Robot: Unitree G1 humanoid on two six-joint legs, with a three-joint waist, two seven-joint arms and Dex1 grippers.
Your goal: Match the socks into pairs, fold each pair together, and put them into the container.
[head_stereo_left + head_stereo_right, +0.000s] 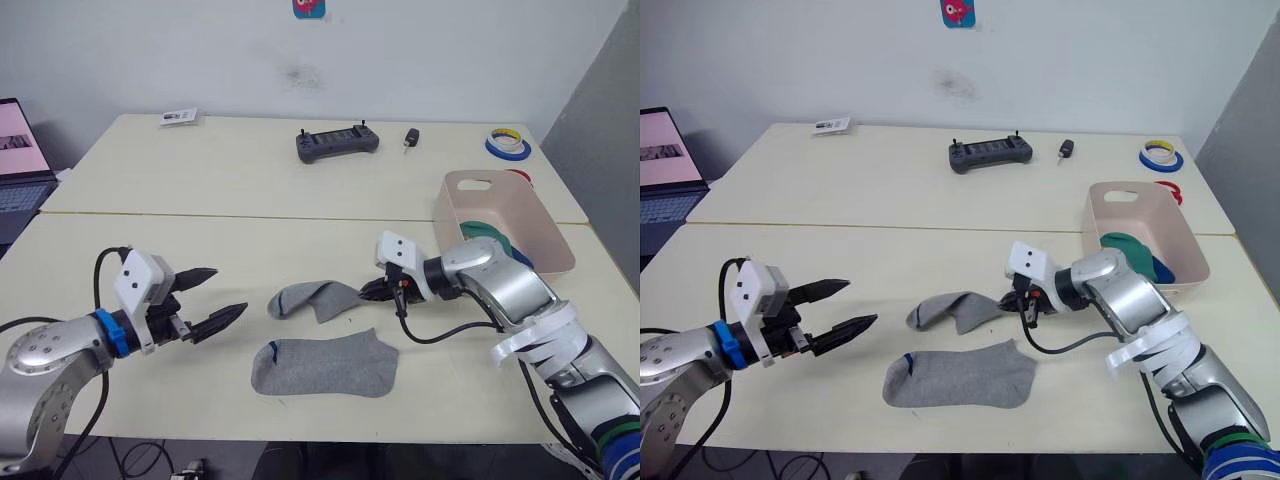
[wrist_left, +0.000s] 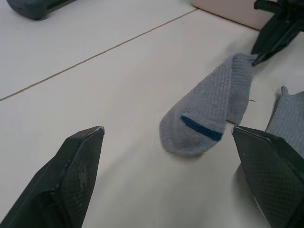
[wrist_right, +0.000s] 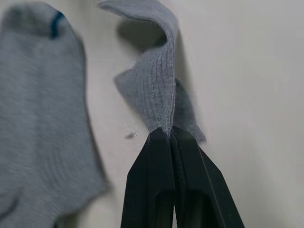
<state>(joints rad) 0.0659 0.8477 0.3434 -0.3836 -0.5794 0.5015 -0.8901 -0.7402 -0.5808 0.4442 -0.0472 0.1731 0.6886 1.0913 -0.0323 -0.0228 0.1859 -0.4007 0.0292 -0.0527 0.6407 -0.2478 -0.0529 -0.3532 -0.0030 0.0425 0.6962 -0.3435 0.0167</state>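
Socks: 2 grey left on table. Right gripper [image 3: 167,135] clenched on cuff edge of crumpled grey sock [image 1: 312,297]; flat grey sock [image 1: 325,368] lies just beside its tips, apart from crumpled one. Left gripper [image 1: 218,297] released, fingers spread, hovering well short of crumpled sock's toe.

Judgement: keep pinch firm, drag low, lay held sock square over flat one, blue marks aligned.

Container [image 1: 548,230] behind right gripper; green and blue inside, count unclear, fold state hidden by wall.
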